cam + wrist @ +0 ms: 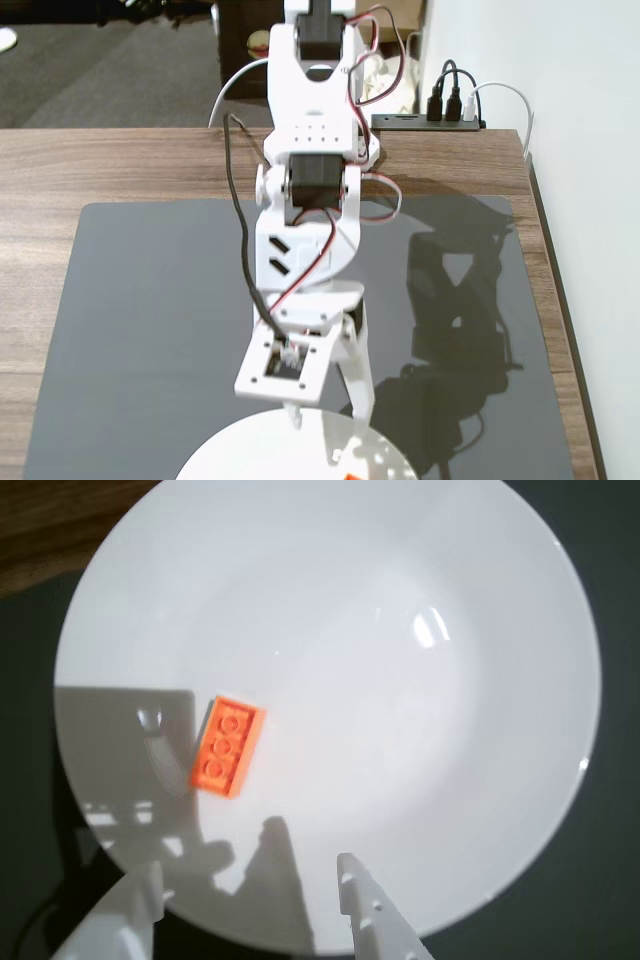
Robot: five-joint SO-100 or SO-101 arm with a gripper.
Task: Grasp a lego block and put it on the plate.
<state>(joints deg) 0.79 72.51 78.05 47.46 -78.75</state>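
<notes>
White round plate: smooth and unmarked, filling most of the wrist view; in the fixed view only its upper rim shows at the bottom edge, resting on a dark mat. Orange lego block: lying flat on the plate with studs down, left of the plate's centre in the wrist view, its long side tilted slightly from upright in the picture; free of the jaws, touching nothing but the plate. In the fixed view only a sliver of orange shows at the bottom edge, on the plate. Jaws: open and empty, two white fingers spread apart at the lower rim of the plate in the wrist view, the block well clear of both; their shadow falls on the plate just beside the block. Robot arm: white with black motors and red and black wiring, reaching from the far side of the desk down toward the plate. Power strip: black, at the far edge of the desk beyond the plate, with plugs in it. Mat: covers the middle of the wooden desk, under the plate.
</notes>
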